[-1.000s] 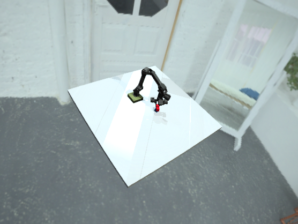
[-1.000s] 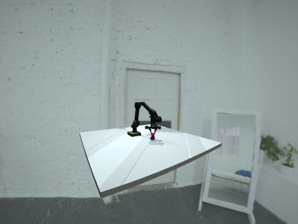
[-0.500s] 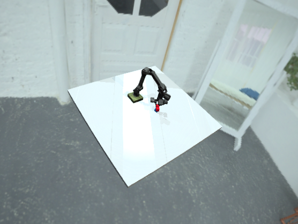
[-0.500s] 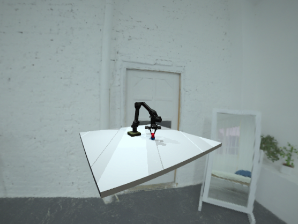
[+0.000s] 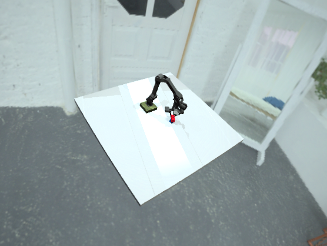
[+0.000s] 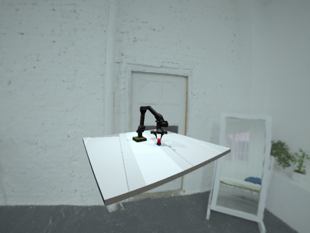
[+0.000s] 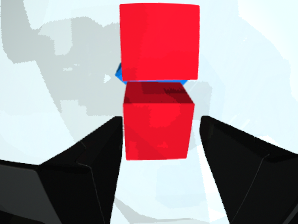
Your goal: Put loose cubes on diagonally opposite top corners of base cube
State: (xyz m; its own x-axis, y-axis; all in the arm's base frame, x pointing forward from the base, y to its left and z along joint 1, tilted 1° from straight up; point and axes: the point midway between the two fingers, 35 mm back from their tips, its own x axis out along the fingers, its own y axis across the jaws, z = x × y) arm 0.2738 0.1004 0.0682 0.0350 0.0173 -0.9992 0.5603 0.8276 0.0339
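White table (image 5: pixel 123 141) under blue base cube (image 6: pixel 158 144)

White brick wall (image 6: pixel 56 69), panelled door (image 6: pixel 159 95), standing mirror (image 6: pixel 245 156), grey floor (image 5: pixel 59 176).

I work in what looks like a room of a home, not a lab. Around me are whitewashed brick walls (image 6: pixel 56 69) and a white panelled door (image 6: pixel 159 100) with glass panes at its top. A tall standing mirror (image 6: pixel 223 156) in a white frame leans by the right wall, and it reflects a bed with a blue cushion. Potted green plants (image 6: pixel 281 153) sit on a low ledge beside it. The floor (image 5: pixel 59 176) is dark grey and speckled. My arm stands on a plain white surface (image 6: pixel 111 167).
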